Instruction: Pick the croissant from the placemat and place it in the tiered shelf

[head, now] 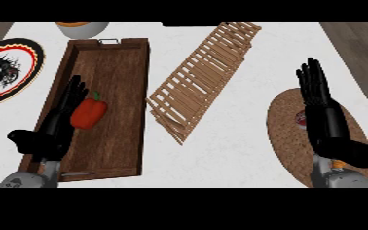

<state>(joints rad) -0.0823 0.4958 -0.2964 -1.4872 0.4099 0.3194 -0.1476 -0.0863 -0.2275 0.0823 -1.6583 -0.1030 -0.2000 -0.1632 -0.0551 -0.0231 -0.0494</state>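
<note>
Croissant itself couldn't be made out; only an orange-brown bit by the right wrist and a small reddish-white bit (301,118) peeked out on the round woven placemat (287,141), just left of the right hand (322,108), fingers straight above it. Slatted wooden tiered shelf (203,78) lay mid-bench (230,156). Left hand (56,124), fingers straight, lay over the dark wooden tray (115,102) beside a red bell pepper (88,113).

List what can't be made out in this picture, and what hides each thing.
- Items on the placemat, head view: the right hand covers all but a small reddish-white bit and an orange-brown bit by the wrist; can't confirm either is the croissant.
- Bowl: cut off by the top edge; contents unseen.
- Plate: cut off by the left edge.
- Tray: the left hand hides its lower left corner, beside the red pepper.
- Shelf: its tiers can't be told apart.
</note>
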